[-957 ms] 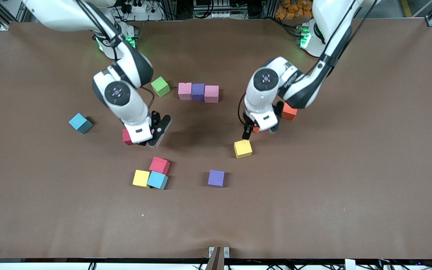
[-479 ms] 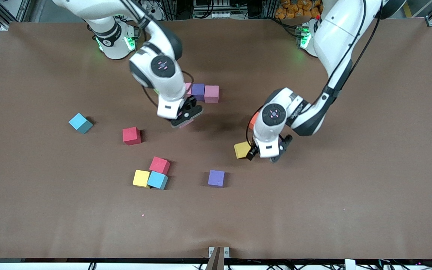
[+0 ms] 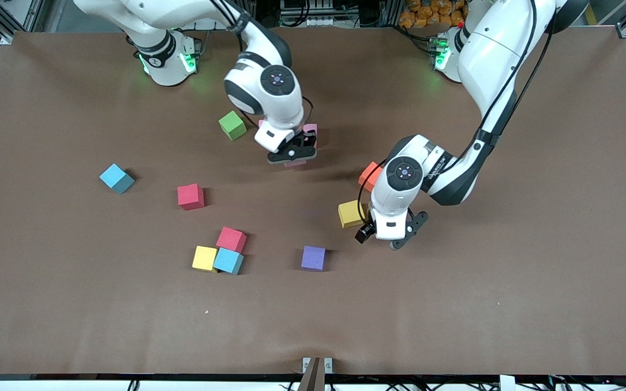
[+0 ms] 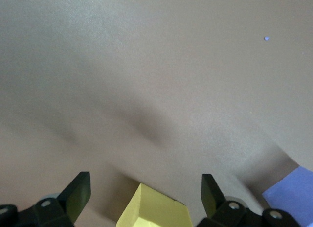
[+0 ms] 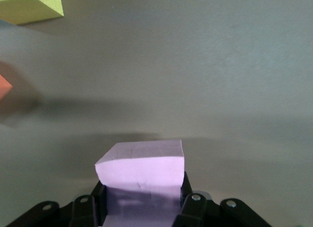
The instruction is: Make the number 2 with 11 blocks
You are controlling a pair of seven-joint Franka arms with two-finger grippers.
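My right gripper (image 3: 292,156) is shut on a pink block (image 5: 141,165), low over the table beside the row of the number 2. Of that row only parts of two pink blocks show past the arm. My left gripper (image 3: 382,239) hangs open above the table, next to a yellow block (image 3: 350,213). In the left wrist view that yellow block (image 4: 152,213) sits between the spread fingers (image 4: 78,193), which do not touch it. An orange block (image 3: 370,175) lies beside the left arm. Two red blocks (image 3: 190,196) (image 3: 231,239), a second yellow block (image 3: 205,258) and a light blue block (image 3: 228,261) lie nearer the camera.
A green cube (image 3: 232,125) sits beside the right arm. Another light blue cube (image 3: 116,178) lies toward the right arm's end. A loose purple cube (image 3: 313,258) lies near the left gripper and also shows in the left wrist view as a purple cube (image 4: 292,193).
The right gripper carried the pink block from beside the red block over to the row. The left gripper moved from the orange block, past the yellow block, toward the camera.
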